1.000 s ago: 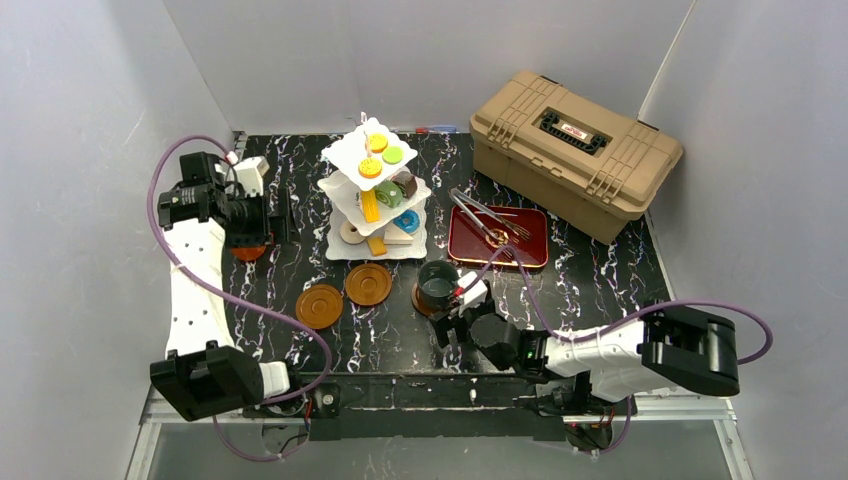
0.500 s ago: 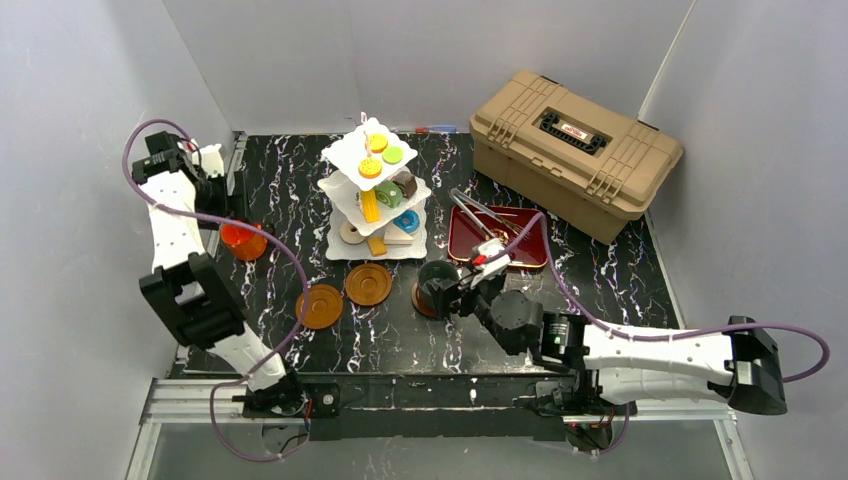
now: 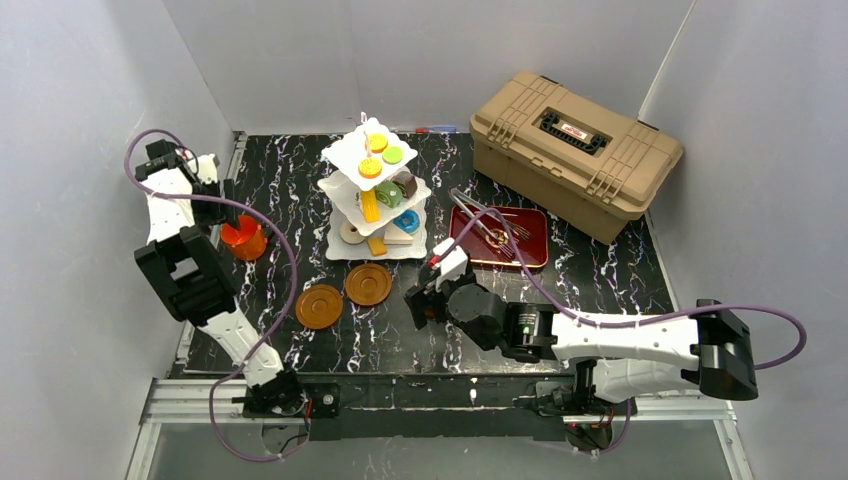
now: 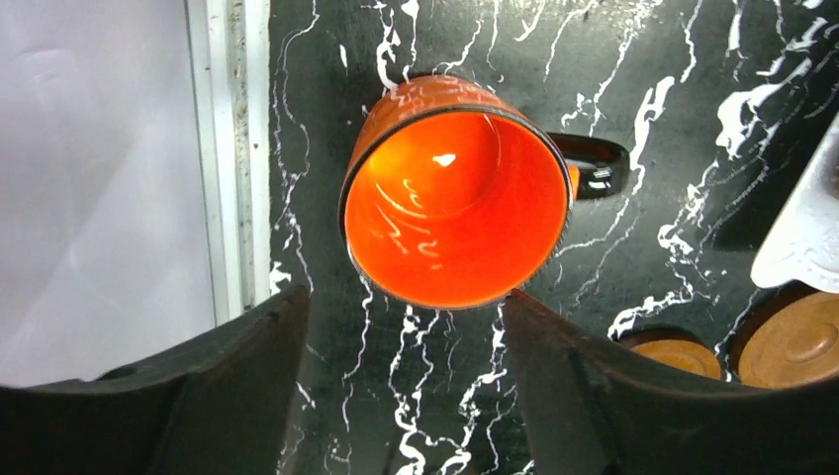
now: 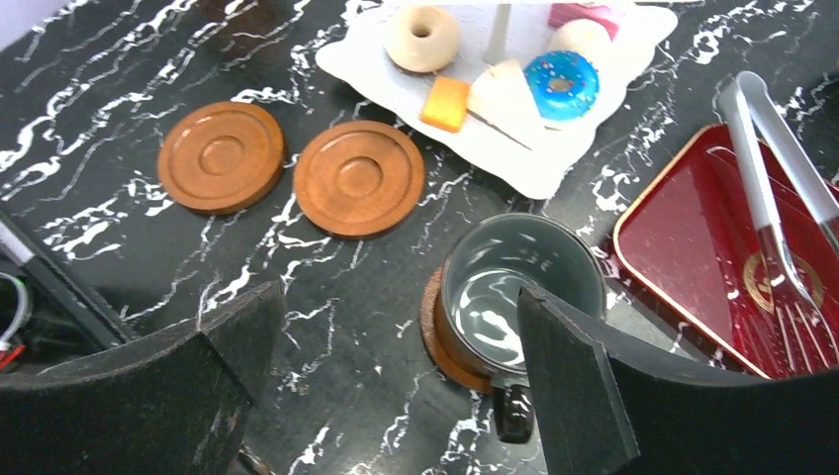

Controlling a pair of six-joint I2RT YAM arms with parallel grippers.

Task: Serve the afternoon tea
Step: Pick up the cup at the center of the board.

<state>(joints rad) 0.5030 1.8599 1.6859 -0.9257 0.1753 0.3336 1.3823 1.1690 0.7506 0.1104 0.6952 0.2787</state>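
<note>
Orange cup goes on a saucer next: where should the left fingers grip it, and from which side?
Probably its rim wall, from above: the orange cup stands upright, mouth open and empty, so one finger goes inside, one outside. Choose the side away from the black handle, which juts out sideways. The left gripper hangs open over it.

White arms (image 3: 620, 345), black fingers (image 4: 198, 396), purple cables (image 3: 292, 275).

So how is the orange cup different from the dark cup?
The orange cup is bright orange inside and out; the dark cup is grey. The orange cup stands straight on the table; the dark cup sits on a brown saucer. Both are upright, empty, with black handles.
</note>
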